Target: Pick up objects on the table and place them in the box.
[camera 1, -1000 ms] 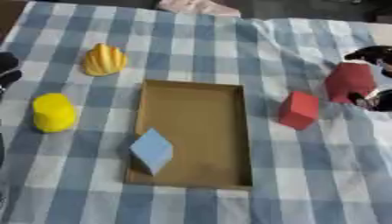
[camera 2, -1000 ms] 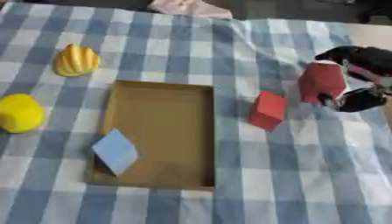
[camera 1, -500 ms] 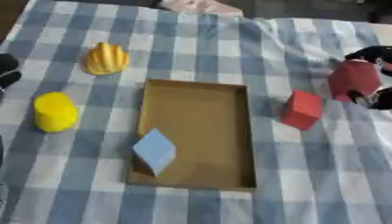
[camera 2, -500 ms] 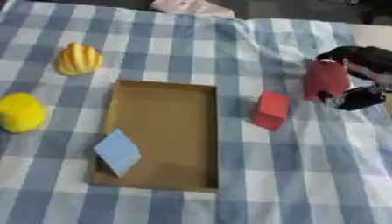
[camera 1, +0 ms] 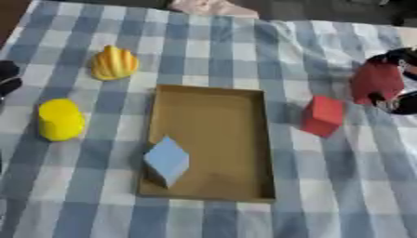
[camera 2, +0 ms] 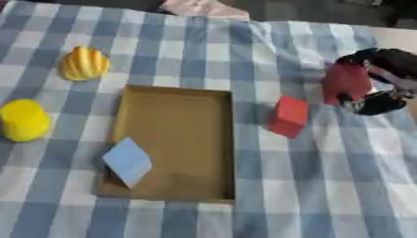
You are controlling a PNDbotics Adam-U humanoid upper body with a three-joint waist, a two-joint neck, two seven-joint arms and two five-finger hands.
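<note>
Step in hand: pick phase. The right hand [camera 2: 376, 79] has its fingers curled round a dark red block [camera 2: 345, 82] at the right side of the bench [camera 2: 326, 186]; whether the block is clear of the cloth cannot be told.
Right hand state: closed around the dark red block, thumb and fingers wrapping its far and right sides.
Left hand: only a dark part shows at the left edge [camera 1: 8, 76]; finger state cannot be told.
Box: brown box [camera 1: 210, 111] at mid-bench, long side running away from the robot. A light blue block [camera 1: 167, 160] already lies in its near left corner.
Still on the bench: bright red cube [camera 2: 289, 116] just right of the box, between the box and the held block; yellow cylinder [camera 1: 59, 119] left of the box; ridged orange piece [camera 1: 113, 62] far left.
Progress (judged): one item boxed, one in hand, three waiting.
Next move calls for: carry the dark red block leftward, passing above the bright red cube without knocking it, then lower it over the bare far half of the box before release.
</note>
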